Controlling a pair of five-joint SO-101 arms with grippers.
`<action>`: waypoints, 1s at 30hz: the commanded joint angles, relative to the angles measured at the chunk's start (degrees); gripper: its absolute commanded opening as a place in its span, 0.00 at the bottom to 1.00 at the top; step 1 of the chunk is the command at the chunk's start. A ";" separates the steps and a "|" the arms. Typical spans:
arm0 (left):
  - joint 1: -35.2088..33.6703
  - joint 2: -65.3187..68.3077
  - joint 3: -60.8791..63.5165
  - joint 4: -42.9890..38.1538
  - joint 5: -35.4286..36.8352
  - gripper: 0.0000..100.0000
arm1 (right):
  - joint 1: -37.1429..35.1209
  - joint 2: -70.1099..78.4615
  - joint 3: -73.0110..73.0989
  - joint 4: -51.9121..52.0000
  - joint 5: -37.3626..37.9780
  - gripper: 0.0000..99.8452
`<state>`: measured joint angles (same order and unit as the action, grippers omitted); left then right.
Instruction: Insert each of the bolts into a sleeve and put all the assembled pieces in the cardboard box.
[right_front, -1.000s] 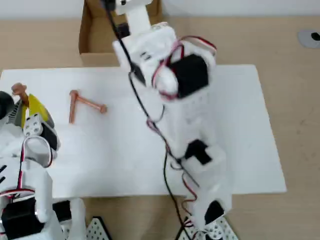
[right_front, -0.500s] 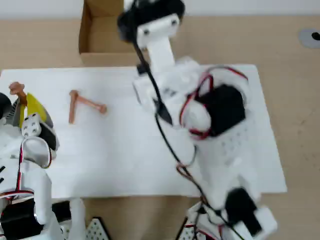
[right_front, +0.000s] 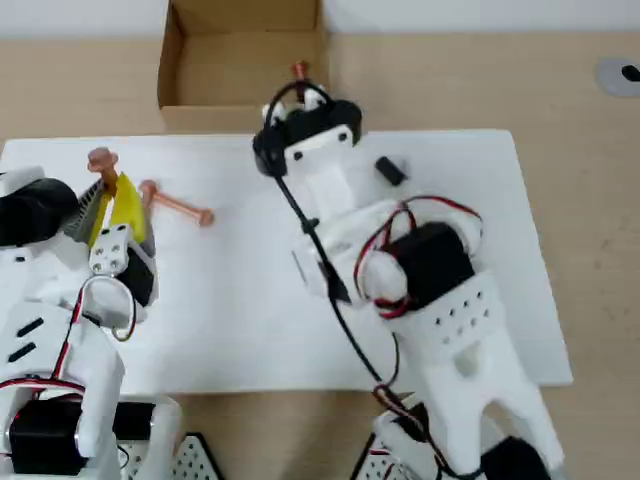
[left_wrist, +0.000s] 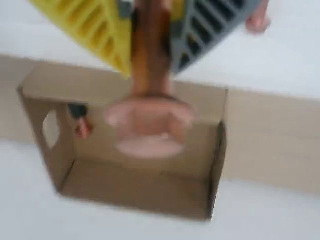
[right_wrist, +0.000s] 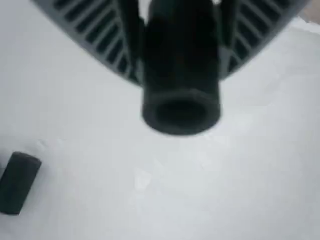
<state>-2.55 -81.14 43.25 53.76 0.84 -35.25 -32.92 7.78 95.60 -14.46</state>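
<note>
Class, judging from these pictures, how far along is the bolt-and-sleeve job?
Done: at most one assembled piece, a dark part with a bolt head, seems to lie in the cardboard box. In hand: the left gripper holds a bolt and the right gripper a sleeve, not yet joined. Left: two bolts and a loose sleeve lie on the white sheet.

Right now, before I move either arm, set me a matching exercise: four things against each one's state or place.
Things: 1 left tool; 2 right tool; 3 loose sleeve; 4 two loose bolts.
States: a lying alone on the white mat beside the right arm; b shut on a black sleeve; c lying together on the mat near the left tool; d shut on a bolt.
Pairs: 1-d, 2-b, 3-a, 4-c.
</note>
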 joint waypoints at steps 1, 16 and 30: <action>0.88 -0.13 1.14 -4.75 -2.46 0.01 | -0.48 -7.08 6.64 -5.01 0.62 0.01; 10.81 -0.13 5.01 -5.54 -3.25 0.01 | -0.84 -39.08 50.59 -44.66 5.10 0.01; 12.92 -0.22 4.48 -10.46 -1.76 0.01 | -12.79 -42.33 65.71 -67.25 5.27 0.01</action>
<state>8.88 -81.05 48.62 45.23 -2.15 -45.89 -73.71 73.27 33.89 -9.71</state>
